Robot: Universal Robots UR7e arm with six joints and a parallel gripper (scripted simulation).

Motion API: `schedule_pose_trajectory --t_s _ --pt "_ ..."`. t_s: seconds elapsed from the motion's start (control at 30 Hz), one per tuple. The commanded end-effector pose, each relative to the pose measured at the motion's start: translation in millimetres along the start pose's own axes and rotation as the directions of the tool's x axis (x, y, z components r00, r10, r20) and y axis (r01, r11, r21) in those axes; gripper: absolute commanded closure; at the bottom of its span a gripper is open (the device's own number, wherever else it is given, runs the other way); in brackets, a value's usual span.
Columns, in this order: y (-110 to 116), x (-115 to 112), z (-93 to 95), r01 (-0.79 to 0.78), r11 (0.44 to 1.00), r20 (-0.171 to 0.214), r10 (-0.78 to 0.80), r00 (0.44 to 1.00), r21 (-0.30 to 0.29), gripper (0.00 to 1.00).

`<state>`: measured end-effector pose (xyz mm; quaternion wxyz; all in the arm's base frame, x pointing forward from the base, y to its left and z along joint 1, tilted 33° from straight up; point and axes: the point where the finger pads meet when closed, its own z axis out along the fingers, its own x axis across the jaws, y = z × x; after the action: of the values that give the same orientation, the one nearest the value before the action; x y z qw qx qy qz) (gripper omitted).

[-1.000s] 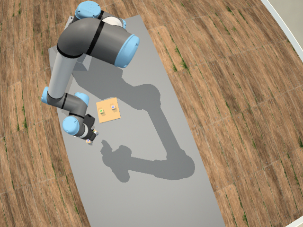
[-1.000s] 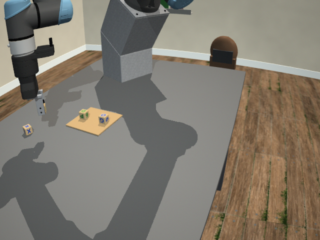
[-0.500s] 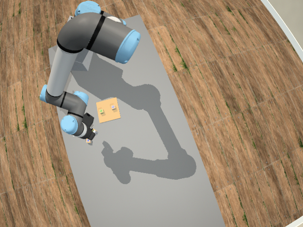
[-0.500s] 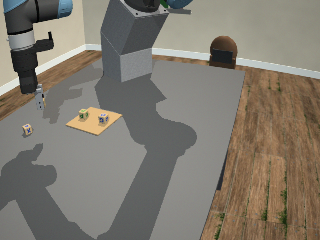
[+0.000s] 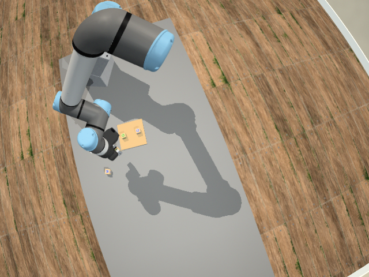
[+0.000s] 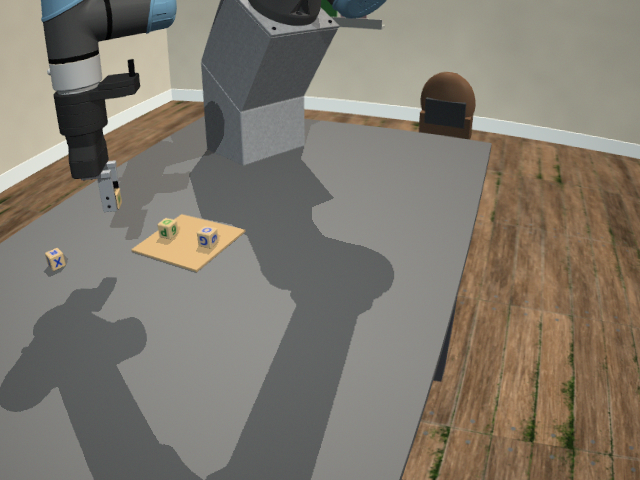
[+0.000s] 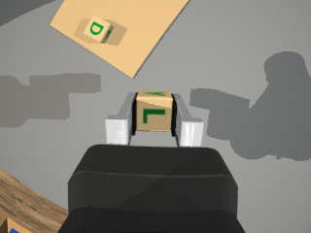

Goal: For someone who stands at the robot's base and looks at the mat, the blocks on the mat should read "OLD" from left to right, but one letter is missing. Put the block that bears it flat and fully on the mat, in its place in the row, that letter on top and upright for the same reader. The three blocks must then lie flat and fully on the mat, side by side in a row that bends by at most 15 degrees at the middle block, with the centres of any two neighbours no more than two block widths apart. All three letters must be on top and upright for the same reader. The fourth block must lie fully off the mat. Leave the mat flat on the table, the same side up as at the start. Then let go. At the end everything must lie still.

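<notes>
While the top view half-hides the gripper (image 5: 118,150) (image 6: 114,192) (image 7: 154,106) beneath its arm, the exterior one shows only a sliver of its block. In the wrist view, the fingers clamp the L block (image 6: 118,198) (image 7: 154,116) above the table (image 5: 184,238) (image 6: 330,423) (image 7: 194,63).

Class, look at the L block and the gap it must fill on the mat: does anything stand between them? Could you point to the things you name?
Nothing visible stands directly between the L block (image 5: 117,149) (image 6: 118,198) (image 7: 154,116) and the gap. The D block (image 5: 123,135) (image 6: 166,228) (image 7: 97,29) and O block (image 5: 137,130) (image 6: 207,237) flank that gap; the D block, nearer, probably needs care.
</notes>
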<state>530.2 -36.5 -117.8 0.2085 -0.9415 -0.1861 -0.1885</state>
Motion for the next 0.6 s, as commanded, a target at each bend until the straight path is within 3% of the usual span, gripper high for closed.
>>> schedule_pose_trajectory --t_s 0.0,0.43,0.57 --pt "-24.2 -11.7 -2.2 -0.134 0.991 -0.005 0.134 0.991 -0.008 0.51" --pt "-90.3 -42.9 -5.8 -0.42 0.907 -0.007 0.42 0.907 -0.006 0.51" --pt "-97.8 -46.1 -6.3 -0.449 0.893 -0.007 0.449 0.893 -0.005 0.51"
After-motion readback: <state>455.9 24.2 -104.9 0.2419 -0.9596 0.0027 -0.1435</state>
